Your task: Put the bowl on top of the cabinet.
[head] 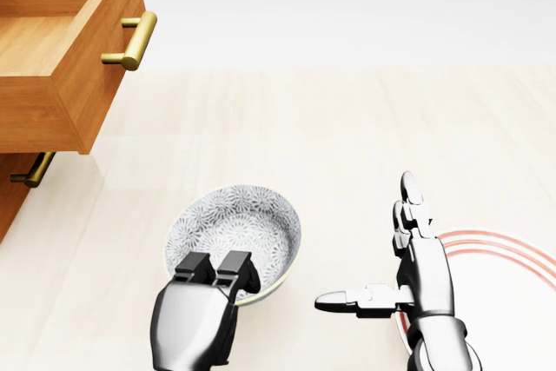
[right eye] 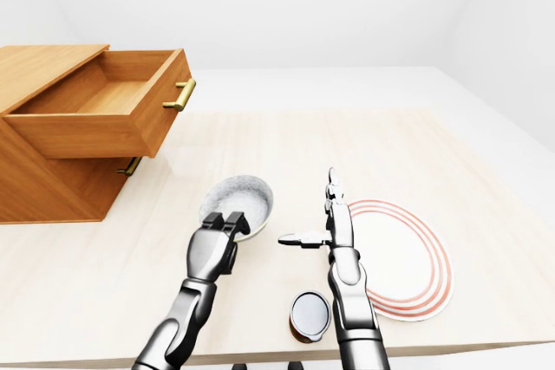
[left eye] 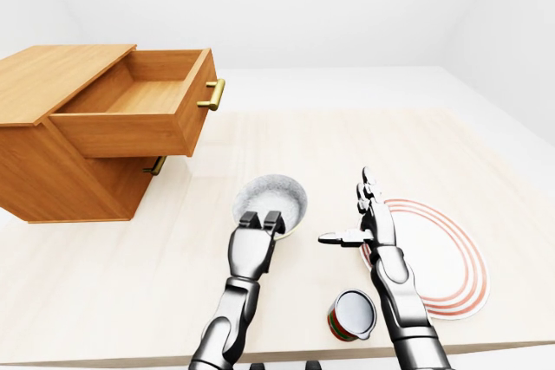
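Observation:
A grey patterned bowl sits on the pale table, below and right of the wooden cabinet. My left hand grips the bowl's near rim, fingers curled over the edge. The cabinet's top drawer is pulled out and looks empty; its flat top is at the upper left of the left-eye view. My right hand hovers open right of the bowl, fingers straight, thumb pointing at the bowl, holding nothing.
A white plate with red rings lies under and right of my right hand. A small can stands by the table's near edge. The drawer's brass handle juts out above the bowl.

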